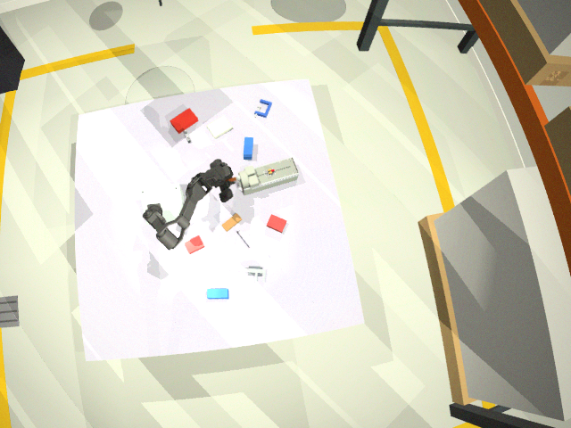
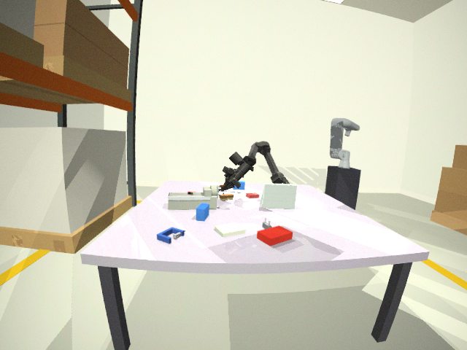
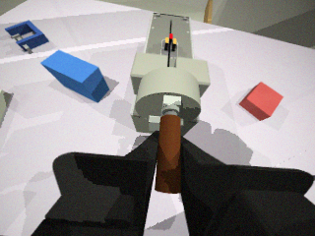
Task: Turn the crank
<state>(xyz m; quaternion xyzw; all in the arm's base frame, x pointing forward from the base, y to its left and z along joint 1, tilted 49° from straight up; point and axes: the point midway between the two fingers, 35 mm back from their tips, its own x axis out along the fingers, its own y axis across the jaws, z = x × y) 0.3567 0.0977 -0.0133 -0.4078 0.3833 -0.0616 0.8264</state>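
The grey-green machine (image 1: 288, 176) (image 2: 184, 203) (image 3: 169, 81) stands on the table, its round crank end towards the arm. My gripper (image 1: 232, 180) (image 3: 165, 136) is shut on the crank's brown handle (image 3: 168, 169), which points back between the fingers. The slide's red pointer (image 3: 171, 36) (image 1: 272, 170) shows on top of the machine, near the middle of its slot. The brass marks (image 3: 167, 42) lie either side of the slot. In the wrist view the pointer's red tip appears slightly beyond them, away from the crank; exact alignment is too small to judge.
A blue block (image 1: 248, 148) (image 2: 202, 211) (image 3: 74, 74) stands close beside the machine. A red block (image 1: 277, 223) (image 3: 261, 100) lies on its other side. An orange block (image 1: 231, 222) lies near the arm. A pale upright panel (image 2: 279, 196) stands near the arm's base.
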